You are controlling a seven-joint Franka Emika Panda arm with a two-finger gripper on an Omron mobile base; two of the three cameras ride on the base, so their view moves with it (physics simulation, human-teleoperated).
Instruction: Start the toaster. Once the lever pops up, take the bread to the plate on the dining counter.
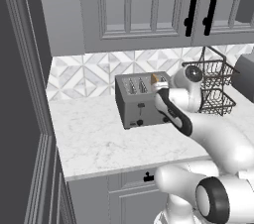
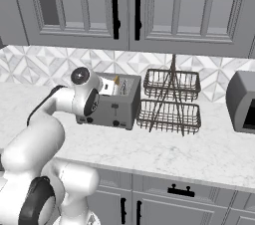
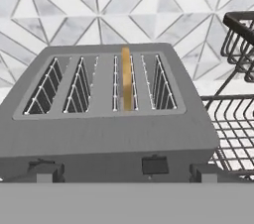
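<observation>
The tool (image 2: 110,87) hangs released over the toaster's front edge, short of the bread (image 3: 126,82) in slot 3.

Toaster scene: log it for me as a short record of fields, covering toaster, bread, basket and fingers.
toaster: grey, four slots, on the marble counter
bread: upright in the third slot from the left in the hand view, crust showing
wire basket: black, two tiers, beside the toaster
gripper: above the toaster's front, fingers open, holding nothing
</observation>
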